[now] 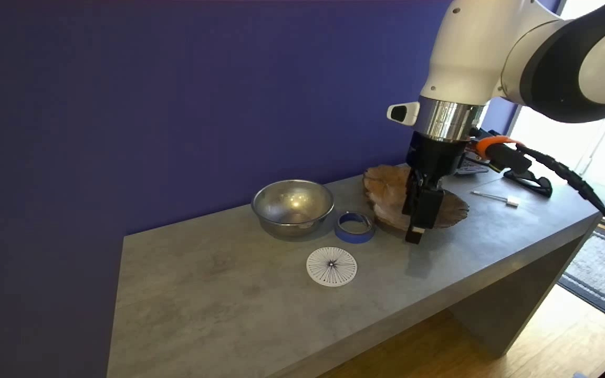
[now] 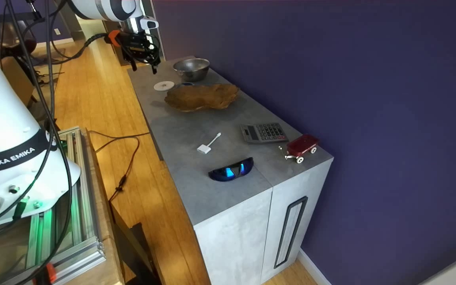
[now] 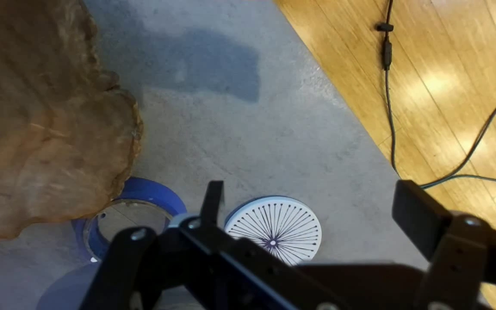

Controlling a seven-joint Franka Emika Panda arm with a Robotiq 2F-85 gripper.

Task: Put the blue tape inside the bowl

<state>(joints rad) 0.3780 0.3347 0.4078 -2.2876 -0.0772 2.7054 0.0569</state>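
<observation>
On the grey table (image 1: 218, 294), along a purple wall (image 1: 176, 105): one roll of blue tape (image 1: 355, 238), lying flat, outside the metal bowl (image 1: 293, 210) and just beside it, between bowl and wooden dish (image 1: 386, 194). Near the tape, one white disc (image 1: 332, 266) with a pattern of dark spokes. Farther along, in an exterior view: white adapter (image 2: 204, 149), sunglasses (image 2: 231, 170), calculator (image 2: 265, 132), red toy wagon (image 2: 302, 145).

Fingers (image 3: 420, 217): wide apart, with nothing held, up above the table. In the wrist view, disc between them, tape off to one side and partly behind one finger.

Step, as judged: approach to the tape, with grasp not yet made.

Risks, as judged:
- Wrong pick-up, disc instead of tape, if lowered straight down. Cause: poor sideways alignment.
- Snagging on the dish. Cause: uneven rim, overlapping the tape in the wrist view; impossible to tell whether touching.
- Knock to the bowl during the reach. Cause: narrow gap between bowl and tape, with little room for a finger.
- Slip or tilt of the roll on lifting. Cause: low profile, hence a shallow bite if stopped too high.
- Drop outside the bowl, or a shove of the bowl itself. Cause: too little lift for clearing the metal edge.
</observation>
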